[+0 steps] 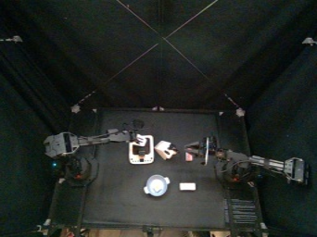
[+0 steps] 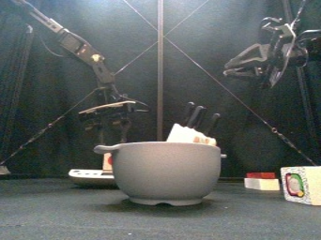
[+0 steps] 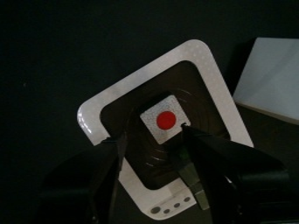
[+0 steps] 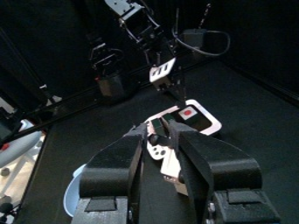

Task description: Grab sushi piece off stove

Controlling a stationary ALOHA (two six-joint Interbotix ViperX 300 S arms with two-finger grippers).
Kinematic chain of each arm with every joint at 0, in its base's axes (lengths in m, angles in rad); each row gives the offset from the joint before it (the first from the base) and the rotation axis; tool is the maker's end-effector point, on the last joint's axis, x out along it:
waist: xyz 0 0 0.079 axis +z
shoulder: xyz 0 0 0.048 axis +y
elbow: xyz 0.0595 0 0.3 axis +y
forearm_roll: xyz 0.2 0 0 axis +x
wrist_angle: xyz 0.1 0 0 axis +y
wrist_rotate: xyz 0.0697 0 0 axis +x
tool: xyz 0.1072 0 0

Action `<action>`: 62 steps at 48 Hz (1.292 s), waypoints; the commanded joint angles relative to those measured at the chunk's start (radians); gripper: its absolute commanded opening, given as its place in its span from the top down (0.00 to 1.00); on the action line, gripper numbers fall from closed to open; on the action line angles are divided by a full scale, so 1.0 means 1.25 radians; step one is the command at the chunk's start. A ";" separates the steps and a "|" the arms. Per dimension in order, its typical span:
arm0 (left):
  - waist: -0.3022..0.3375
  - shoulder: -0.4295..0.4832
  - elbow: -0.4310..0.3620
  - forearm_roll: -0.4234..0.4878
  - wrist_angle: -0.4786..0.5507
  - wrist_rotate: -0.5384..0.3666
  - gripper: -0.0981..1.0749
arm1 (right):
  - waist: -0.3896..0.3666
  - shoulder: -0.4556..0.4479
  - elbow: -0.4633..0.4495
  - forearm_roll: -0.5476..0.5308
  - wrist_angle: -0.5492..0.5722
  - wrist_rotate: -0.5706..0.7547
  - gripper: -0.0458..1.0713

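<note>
The white stove [image 3: 176, 83] lies flat on the black table, its dark burner under the sushi piece [image 3: 165, 120], a small white square with a red dot. My left gripper [image 3: 152, 147] hangs just above it, open, one jaw on each side of the sushi piece. The stove [image 1: 140, 150] is left of the table's centre in the top view, with the left gripper [image 1: 133, 139] over it. It also shows in the right wrist view [image 4: 197, 118]. My right gripper [image 4: 163, 138] is beside the stove, open and empty.
A round dish [image 1: 156, 185] sits near the front edge and fills the front view [image 2: 160, 173]. A small white block [image 1: 187, 186] lies to its right. A red-topped piece [image 2: 261, 178] and a small box [image 2: 301, 185] stand at the front view's right.
</note>
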 commanded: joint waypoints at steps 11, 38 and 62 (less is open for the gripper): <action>0.004 0.043 -0.058 -0.017 -0.011 -0.005 0.09 | -0.004 0.001 -0.006 0.002 -0.005 0.001 0.35; 0.004 0.069 -0.058 -0.027 -0.006 -0.004 0.25 | -0.004 0.000 -0.006 0.002 -0.005 0.000 0.35; -0.002 -0.021 -0.017 0.028 -0.001 0.001 0.40 | -0.004 0.001 -0.007 0.001 -0.005 0.001 0.35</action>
